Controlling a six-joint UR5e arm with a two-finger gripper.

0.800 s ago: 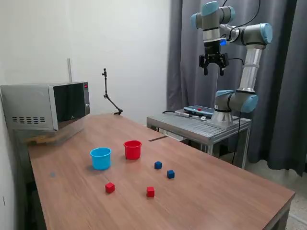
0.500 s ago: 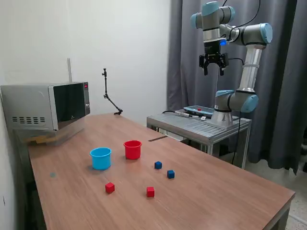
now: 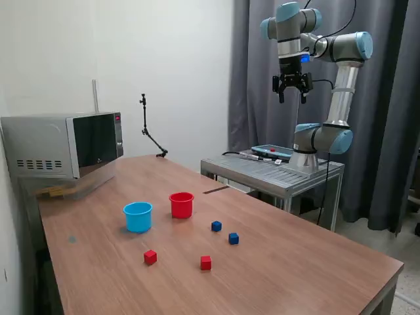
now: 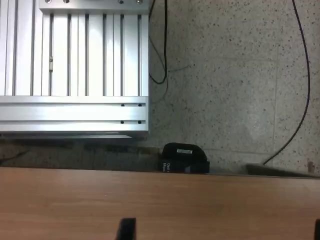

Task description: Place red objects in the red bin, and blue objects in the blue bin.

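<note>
Wooden tabletop [image 3: 289,262] lies far below my open, empty two-finger gripper [image 3: 292,88], so I judge I should descend squarely over one small solid red cube [image 3: 206,262], near the front edge, well apart from the small round red plastic cup [image 3: 182,205].

Landmark: red cup [image 3: 182,205]. Blue cup [image 3: 138,216] sits just beside it toward the exterior view's left, narrow gap between them. Two blue cubes [image 3: 216,226] [image 3: 233,238] and two red cubes [image 3: 150,256] [image 3: 206,262] lie in front of the red cup, well spaced, room around each. Microwave [image 3: 63,146] stands far behind-left, metal stand [image 3: 272,172] behind-right. Air above the cup is open.
</note>
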